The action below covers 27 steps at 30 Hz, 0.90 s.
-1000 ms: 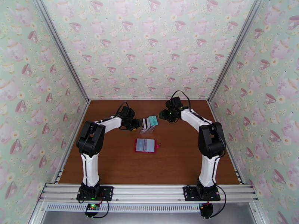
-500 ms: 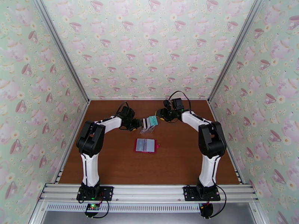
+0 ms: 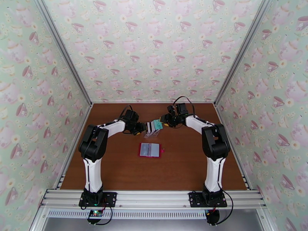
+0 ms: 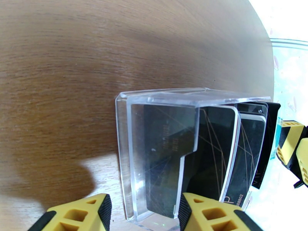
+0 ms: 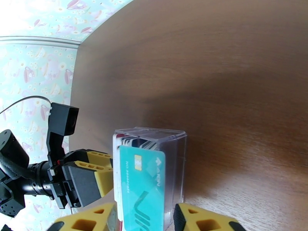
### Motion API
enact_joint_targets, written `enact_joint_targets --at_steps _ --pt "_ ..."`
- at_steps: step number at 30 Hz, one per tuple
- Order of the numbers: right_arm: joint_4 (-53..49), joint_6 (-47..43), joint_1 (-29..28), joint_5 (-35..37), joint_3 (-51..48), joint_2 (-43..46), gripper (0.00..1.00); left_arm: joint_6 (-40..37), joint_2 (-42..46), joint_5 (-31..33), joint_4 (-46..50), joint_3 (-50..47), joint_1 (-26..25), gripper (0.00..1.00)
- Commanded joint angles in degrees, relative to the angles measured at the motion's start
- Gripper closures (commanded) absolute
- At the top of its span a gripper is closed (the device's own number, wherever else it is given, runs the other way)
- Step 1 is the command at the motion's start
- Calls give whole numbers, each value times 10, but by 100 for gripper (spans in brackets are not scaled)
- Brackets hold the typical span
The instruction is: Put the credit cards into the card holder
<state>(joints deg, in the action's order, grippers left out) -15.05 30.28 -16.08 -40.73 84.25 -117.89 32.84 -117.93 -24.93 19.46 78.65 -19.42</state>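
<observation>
Your right pincer is released, with one finger on either side of the teal card. That card faces it at the near end of the clear rack. Before you clamp, I'd centre on that card alone and keep off the rack wall, then draw it out straight along its slot. The left pincer is also released and sits at the rack's far end. It looks well placed to brace the rack so it doesn't tip.

The left wrist view shows the dark credit cards stacked behind. The overhead view shows the card holder lying open on the worktop, well apart from both pincers, toward the arm bases.
</observation>
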Motion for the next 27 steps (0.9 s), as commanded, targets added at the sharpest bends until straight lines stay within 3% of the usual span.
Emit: enact_joint_targets --at_steps 1,27 --pt "11 6 3 -19 -5 -15 55 4 -17 -6 -2 4 8 49" --pt "30 23 3 -52 -10 -24 70 10 -16 -5 -3 7 8 49"
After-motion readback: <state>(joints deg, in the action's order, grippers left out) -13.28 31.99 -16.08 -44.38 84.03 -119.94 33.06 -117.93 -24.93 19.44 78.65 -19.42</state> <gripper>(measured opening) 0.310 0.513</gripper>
